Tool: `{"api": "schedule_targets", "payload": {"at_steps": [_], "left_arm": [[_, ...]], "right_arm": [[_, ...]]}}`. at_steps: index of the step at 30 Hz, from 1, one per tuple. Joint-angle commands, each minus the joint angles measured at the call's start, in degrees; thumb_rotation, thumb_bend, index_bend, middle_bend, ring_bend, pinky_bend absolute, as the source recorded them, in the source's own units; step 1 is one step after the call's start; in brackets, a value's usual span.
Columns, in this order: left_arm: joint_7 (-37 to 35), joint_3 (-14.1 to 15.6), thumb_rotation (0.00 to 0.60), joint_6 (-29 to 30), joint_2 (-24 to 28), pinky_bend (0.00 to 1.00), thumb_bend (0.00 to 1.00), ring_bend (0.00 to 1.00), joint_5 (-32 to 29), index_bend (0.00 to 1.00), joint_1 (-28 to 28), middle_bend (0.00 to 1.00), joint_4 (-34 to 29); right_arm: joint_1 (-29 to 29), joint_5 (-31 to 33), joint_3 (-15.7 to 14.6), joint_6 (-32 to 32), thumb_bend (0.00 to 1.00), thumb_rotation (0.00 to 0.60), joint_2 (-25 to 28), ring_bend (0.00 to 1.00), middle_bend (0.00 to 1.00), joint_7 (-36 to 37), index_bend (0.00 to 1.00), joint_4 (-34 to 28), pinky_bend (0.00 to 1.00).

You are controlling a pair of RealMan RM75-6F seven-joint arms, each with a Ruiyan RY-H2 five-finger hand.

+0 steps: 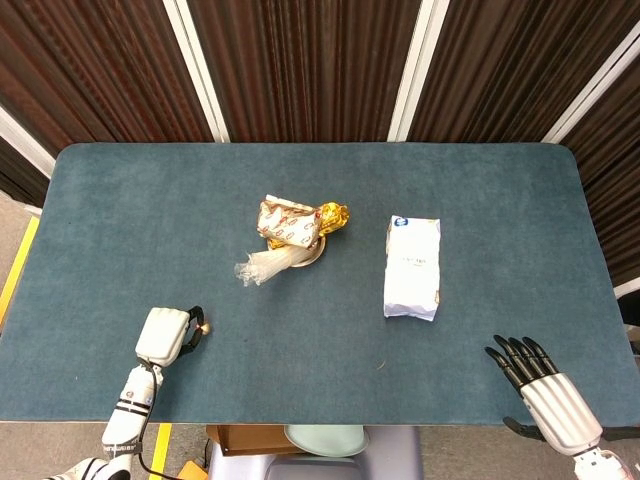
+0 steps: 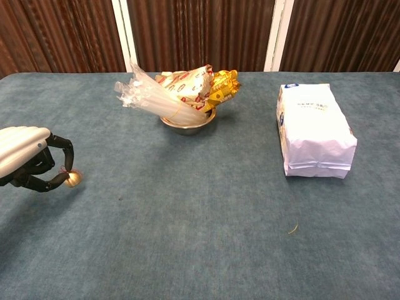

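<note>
Fingers of the left hand are curled in, and a small golden ball is pinched between the dark fingertips, low over the near left part of the teal worktop. In the head view the same left hand is seen from above as a pale shell, with only a glint of the golden ball showing at its right edge. Whether the ball rests on the worktop or is held just above it cannot be told. The left wrist is cut off by the frame edge in the chest view.

The right hand is seen only in the head view, at the near right corner; its dark fingers are stretched out and spread apart, and nothing is held.

Near the middle of the worktop a metal bowl is filled with wrapped snacks, a gold packet and a clear plastic sleeve that sticks out to the left. The bowl's inside is hidden by this load. A white bag lies flat to the right of it, well apart from both hands; its print is too small to read.
</note>
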Motion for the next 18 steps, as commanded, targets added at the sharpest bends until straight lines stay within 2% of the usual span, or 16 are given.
{"api": "schedule_targets", "payload": {"at_steps": [1, 5, 8, 18], "left_arm": [[0.18, 0.16, 0.600, -0.06, -0.39, 1.00, 0.43, 1.00, -0.13, 0.62, 0.01, 1.00, 0.81], [0.85, 0.41, 0.600, 0.01, -0.81, 1.00, 0.42, 1.00, 0.09, 0.57, -0.05, 1.00, 1.95], [0.51, 0.41, 0.600, -0.65, -0.75, 1.00, 0.42, 1.00, -0.43, 0.47, -0.10, 1.00, 1.61], [1.52, 0.92, 0.600, -0.03, 0.58, 1.00, 0.42, 1.00, 0.05, 0.37, 0.19, 1.00, -1.04]], "right_arm": [[0.01, 0.10, 0.05, -0.09, 0.21, 0.600, -0.04, 0.00, 0.00, -0.14, 0.00, -0.07, 0.00], [-0.01, 0.66, 0.26, -0.35, 0.21, 0.600, -0.13, 0.00, 0.00, -0.51, 0.00, -0.22, 0.00], [0.00, 0.97, 0.41, -0.43, 0.21, 0.600, -0.11, 0.00, 0.00, -0.60, 0.00, -0.40, 0.00], [-0.33, 0.43, 0.32, 0.69, 0.21, 0.600, 0.16, 0.00, 0.00, 0.56, 0.00, -0.27, 0.00]]}}
